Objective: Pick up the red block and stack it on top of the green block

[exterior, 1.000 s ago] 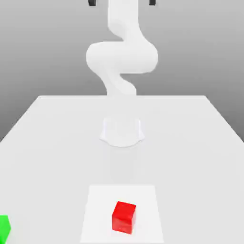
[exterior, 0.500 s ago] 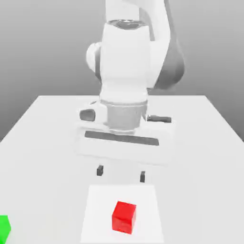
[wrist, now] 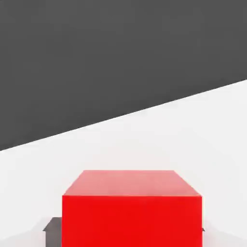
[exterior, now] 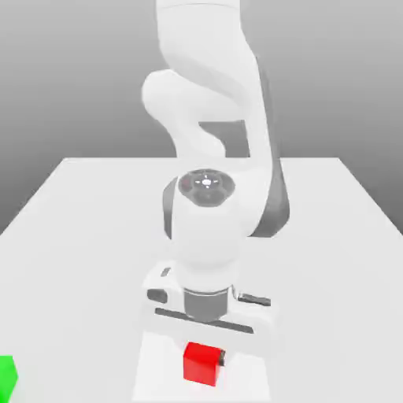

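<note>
The red block sits on the table near the front edge, in the middle of the exterior view. My gripper has come straight down over it, and a dark fingertip presses its right side, so the gripper is shut on the red block. The hand view shows the red block close up, with dark fingertips against its lower sides. The green block lies at the front corner on the exterior view's left, partly cut off by the frame and well apart from the gripper.
The white table stretches back to the arm's base. A lighter square patch lies under the red block. The arm's white body leans forward over the table's middle.
The arm swung forward and dropped from high above the table onto the red block. The fingers, spread wide half a second ago, have shut on the block. Neither block has moved.
</note>
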Robot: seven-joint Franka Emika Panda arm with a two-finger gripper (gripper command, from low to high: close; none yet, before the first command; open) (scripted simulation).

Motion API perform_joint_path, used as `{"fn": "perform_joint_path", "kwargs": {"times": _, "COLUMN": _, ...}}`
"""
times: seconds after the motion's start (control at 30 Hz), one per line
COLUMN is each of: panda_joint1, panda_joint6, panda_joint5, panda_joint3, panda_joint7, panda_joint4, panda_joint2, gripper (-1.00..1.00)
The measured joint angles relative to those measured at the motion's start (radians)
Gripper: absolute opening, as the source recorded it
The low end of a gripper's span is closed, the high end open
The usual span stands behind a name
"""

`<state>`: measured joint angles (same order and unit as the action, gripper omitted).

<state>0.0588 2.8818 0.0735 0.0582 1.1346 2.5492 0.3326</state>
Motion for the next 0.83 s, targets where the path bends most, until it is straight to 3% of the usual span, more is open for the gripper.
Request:
{"fn": "perform_joint_path", "kwargs": {"times": 0.2, "panda_joint1": 0.024, "panda_joint6": -0.158, "panda_joint5": -0.047, "panda_joint3": 0.01, "panda_joint7": -0.012, "panda_joint4": 0.011, "panda_joint2": -0.169, "gripper": -1.0}}
{"fn": "perform_joint_path", "kwargs": {"times": 0.57, "panda_joint1": 0.227, "panda_joint6": -0.361, "panda_joint5": -0.18, "panda_joint3": -0.256, "panda_joint7": 0.368, "panda_joint4": -0.318, "panda_joint2": -0.036, "gripper": -1.0}}
{"fn": "perform_joint_path", "kwargs": {"times": 0.7, "panda_joint1": 0.285, "panda_joint6": -0.31, "panda_joint5": -0.248, "panda_joint3": -0.281, "panda_joint7": 0.413, "panda_joint4": -0.392, "panda_joint2": 0.096, "gripper": -1.0}}
{"fn": "perform_joint_path", "kwargs": {"times": 0.73, "panda_joint1": 0.292, "panda_joint6": -0.288, "panda_joint5": -0.259, "panda_joint3": -0.275, "panda_joint7": 0.409, "panda_joint4": -0.396, "panda_joint2": 0.124, "gripper": 1.0}}
{"fn": "perform_joint_path", "kwargs": {"times": 0.83, "panda_joint1": 0.292, "panda_joint6": -0.288, "panda_joint5": -0.259, "panda_joint3": -0.275, "panda_joint7": 0.409, "panda_joint4": -0.396, "panda_joint2": 0.124, "gripper": 1.0}}
